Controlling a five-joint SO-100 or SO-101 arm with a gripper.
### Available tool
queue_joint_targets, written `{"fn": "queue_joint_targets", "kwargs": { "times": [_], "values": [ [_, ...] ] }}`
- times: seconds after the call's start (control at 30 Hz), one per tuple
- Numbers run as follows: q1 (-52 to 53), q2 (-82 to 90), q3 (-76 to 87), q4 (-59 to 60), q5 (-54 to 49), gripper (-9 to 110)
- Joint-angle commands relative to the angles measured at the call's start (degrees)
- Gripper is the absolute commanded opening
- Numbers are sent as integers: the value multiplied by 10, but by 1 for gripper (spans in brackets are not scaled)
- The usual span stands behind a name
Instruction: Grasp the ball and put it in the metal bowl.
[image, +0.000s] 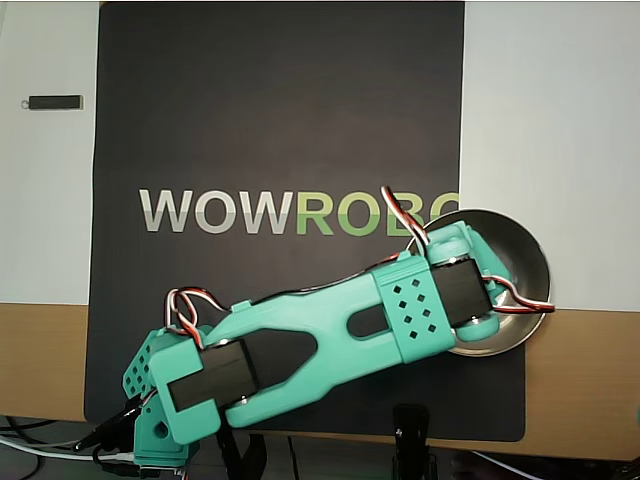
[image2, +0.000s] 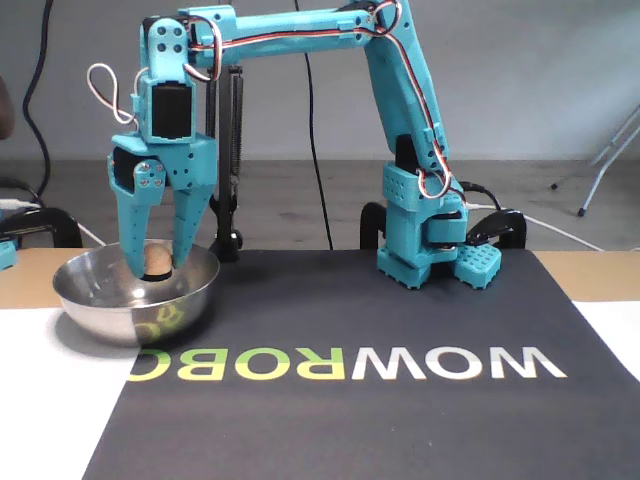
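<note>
Gripper (image2: 156, 268) pointing straight down into the metal bowl (image2: 90, 296), my two fingers closed on the ball (image2: 155, 260), which sits between the tips just below rim level; the fixed view does not settle whether it touches the bowl floor. Bowl stands at the mat's (image2: 400, 420) left edge in the fixed view, half on the mat, half on the white sheet (image2: 50, 400). In the overhead view my wrist covers most of the bowl (image: 525, 260), which there lies at the mat's right edge beside the printed lettering (image: 250, 212), ball hidden. A small dark bar (image: 55, 102) lies off the mat's upper left corner, well apart.
</note>
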Motion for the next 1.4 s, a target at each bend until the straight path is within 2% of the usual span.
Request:
{"fn": "queue_joint_targets", "kwargs": {
  "times": [0.0,0.73,0.77,0.87,0.93,1.37],
  "values": [
    [0,-1,-11,-4,-2,50],
    [-1,-4,-17,-4,-3,50],
    [-1,-4,-17,-4,-3,53],
    [-1,-4,-17,-2,-3,69],
    [-1,-4,-17,0,-3,74],
    [0,-3,-16,3,-4,73]
  ]
}}
